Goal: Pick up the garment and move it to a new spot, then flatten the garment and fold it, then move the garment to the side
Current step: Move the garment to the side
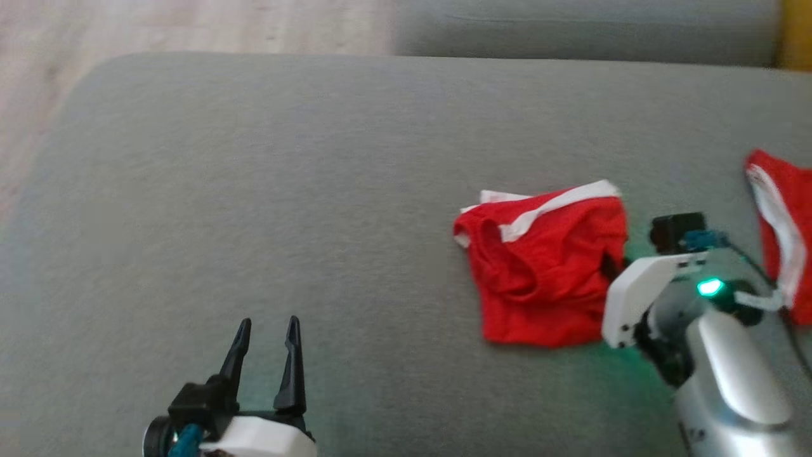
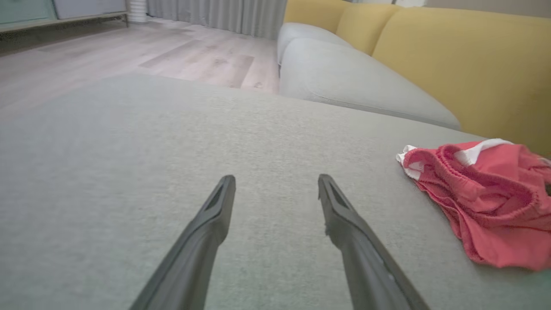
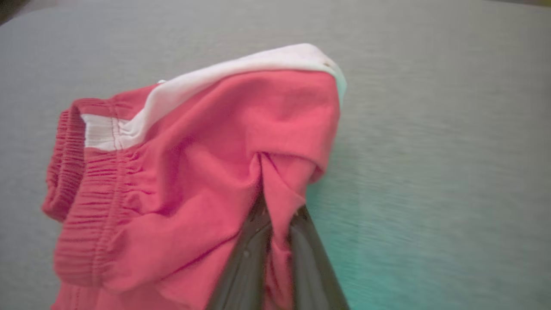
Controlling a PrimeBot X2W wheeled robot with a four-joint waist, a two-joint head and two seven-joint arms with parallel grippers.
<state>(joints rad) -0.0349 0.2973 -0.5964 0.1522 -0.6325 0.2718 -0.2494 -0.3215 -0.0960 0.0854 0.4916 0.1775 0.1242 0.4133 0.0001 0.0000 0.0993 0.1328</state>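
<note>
Head view | garment (image 1: 539, 266) crumpled on grey cushion (image 1: 285, 190), right of centre | right pincer (image 3: 277, 215) clenched on its right edge | left pincer (image 1: 268, 325) spread, empty, well apart to its left

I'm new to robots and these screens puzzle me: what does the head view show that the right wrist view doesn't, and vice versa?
Head view adds: the open left gripper, a second red garment at the right edge, and wooden floor. Right wrist view adds: the right gripper shut on a fold of fabric. Both share: the red shorts on the grey cushion.
</note>
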